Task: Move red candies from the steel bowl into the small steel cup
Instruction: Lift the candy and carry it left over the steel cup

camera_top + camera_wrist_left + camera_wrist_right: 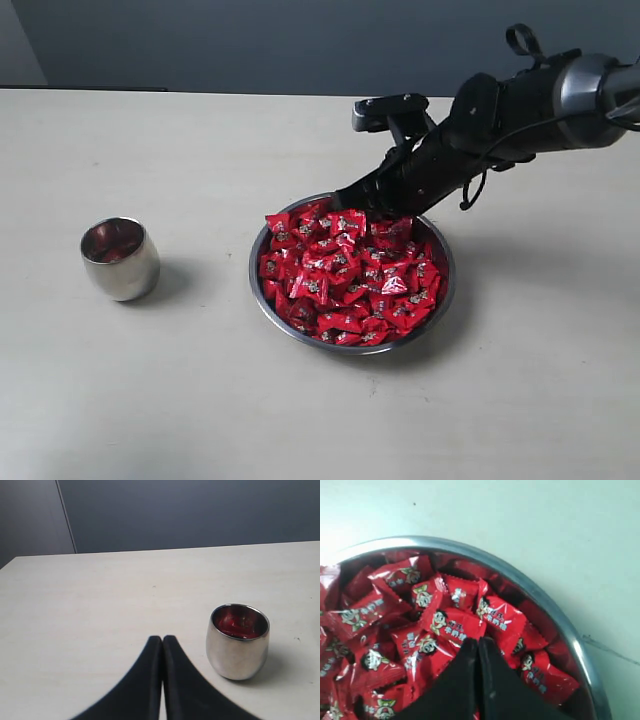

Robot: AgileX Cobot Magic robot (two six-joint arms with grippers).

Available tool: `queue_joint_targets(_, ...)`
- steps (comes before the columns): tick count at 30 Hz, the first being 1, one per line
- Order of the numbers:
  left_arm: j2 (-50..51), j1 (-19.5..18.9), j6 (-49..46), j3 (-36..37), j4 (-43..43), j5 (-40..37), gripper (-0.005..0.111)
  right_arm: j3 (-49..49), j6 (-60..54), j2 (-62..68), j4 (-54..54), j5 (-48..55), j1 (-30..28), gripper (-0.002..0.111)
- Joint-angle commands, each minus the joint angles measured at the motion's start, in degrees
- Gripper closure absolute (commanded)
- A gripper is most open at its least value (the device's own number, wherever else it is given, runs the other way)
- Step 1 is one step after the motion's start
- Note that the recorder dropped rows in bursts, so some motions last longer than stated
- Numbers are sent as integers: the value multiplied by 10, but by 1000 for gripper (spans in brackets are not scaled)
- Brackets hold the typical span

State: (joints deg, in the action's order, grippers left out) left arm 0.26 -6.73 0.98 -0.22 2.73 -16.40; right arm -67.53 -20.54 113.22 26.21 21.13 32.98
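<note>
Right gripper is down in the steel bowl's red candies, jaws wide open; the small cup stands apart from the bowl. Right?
No: the right wrist view shows the right gripper shut, among the red candies in the steel bowl; the small cup stands apart.

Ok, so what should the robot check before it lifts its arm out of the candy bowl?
1. Right jaws down among the red candies in the steel bowl: ok.
2. Right jaws shut: ok, tips pressed together.
3. A candy pinched between them: cannot tell, no wrapper shows between the tips.
4. Small steel cup upright, mouth open: ok.
5. Left jaws shut and apart from the cup: ok.
</note>
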Motion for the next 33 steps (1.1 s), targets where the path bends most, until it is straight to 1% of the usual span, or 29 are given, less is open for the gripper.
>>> queue_joint_targets(1, -3, 0, 1, 2, -1, 1, 106, -2, -2, -36, -6, -4, -3, 109)
queue_joint_targets(6, -3, 0, 1, 2, -1, 1, 106, -2, -2, -62, -6, -1, -3, 109)
queue_joint_targets(11, -3, 0, 1, 2, -1, 1, 106, -2, -2, -63, -6, 9, -3, 109)
queue_joint_targets(18, -3, 0, 1, 2, -1, 1, 106, -2, -6, -63, 33, -2, 4, 109)
queue_joint_targets(20, -3, 0, 1, 2, -1, 1, 106, -2, -27, -63, 46, -18, 12, 109)
queue_joint_targets(24, -3, 0, 1, 2, -1, 1, 106, -5, -79, -61, 106, -52, 37, 109)
queue_joint_targets(26, -3, 0, 1, 2, -1, 1, 106, -22, -99, -54, 116, -49, 46, 109)
queue_joint_targets(29, -3, 0, 1, 2, -1, 1, 106, -64, -99, -30, 118, -19, 56, 109)
queue_joint_targets(33, -3, 0, 1, 2, -1, 1, 106, -137, -98, 10, 120, 26, 65, 109)
